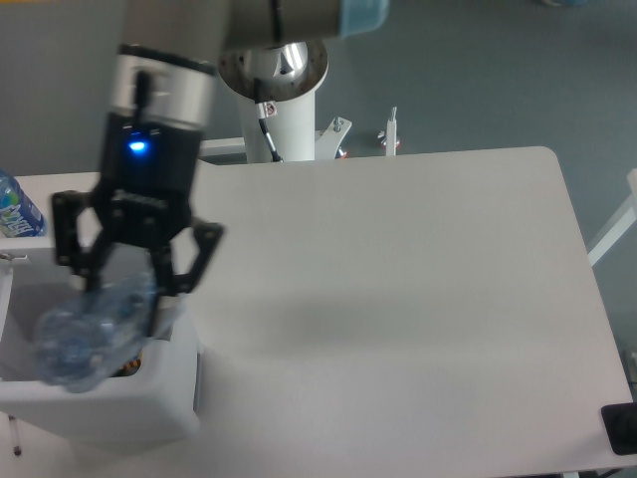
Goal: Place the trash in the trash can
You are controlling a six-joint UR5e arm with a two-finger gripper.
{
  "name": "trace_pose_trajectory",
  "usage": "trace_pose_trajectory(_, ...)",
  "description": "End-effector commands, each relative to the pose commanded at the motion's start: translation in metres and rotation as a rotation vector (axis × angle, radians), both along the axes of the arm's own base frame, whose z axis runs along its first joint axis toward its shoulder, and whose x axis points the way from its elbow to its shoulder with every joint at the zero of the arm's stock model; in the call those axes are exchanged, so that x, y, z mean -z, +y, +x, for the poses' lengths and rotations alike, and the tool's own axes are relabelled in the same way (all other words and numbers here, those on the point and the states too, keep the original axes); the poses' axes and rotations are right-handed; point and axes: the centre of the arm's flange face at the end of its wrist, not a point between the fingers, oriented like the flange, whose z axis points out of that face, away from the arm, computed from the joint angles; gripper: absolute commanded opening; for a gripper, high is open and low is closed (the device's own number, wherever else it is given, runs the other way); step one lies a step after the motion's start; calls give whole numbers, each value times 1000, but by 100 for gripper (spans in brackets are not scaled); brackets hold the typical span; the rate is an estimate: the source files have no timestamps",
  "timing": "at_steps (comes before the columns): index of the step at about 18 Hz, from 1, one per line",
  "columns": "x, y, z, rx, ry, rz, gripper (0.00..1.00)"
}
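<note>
Water bottle (14,211) with a blue label stands at the far left edge of the frame, cut off by the border, on the white surface (398,299). Just below it, in the lower left, sits the white trash can (149,403), its left side running out of the frame and its near wall close to the front edge of the surface. Crushed clear bottle (88,334) hangs tilted over the open mouth of the trash can, blurred, its lower end toward the bottom left; its cap cannot be made out. Black fingers (159,284) of the gripper (127,289) are closed on the bottle's upper end, pinching it from both sides, with the gripper body and its blue light above, in the upper left of the frame. A small patch of colour shows inside the trash can beside the bottle, too hidden to identify. Right of the trash can, the surface stretches bare across the centre and right of the frame to its rounded far-right corner. A white pedestal (284,110) rises behind the surface's rear edge at top centre. A dark object (621,428) sits at the lower right border.
</note>
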Motion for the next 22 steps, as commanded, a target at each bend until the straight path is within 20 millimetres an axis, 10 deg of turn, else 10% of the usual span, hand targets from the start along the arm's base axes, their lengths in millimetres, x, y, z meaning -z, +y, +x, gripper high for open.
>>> trace_pose_trajectory(5, 27, 3, 22, 31, -26, -46, 66)
trace_pose_trajectory(9, 34, 3, 25, 39, -30, -56, 99)
trace_pose_trajectory(16, 30, -1, 24, 34, -38, -50, 100)
trace_pose_trajectory(22, 19, -33, -61, -114, -27, -35, 100)
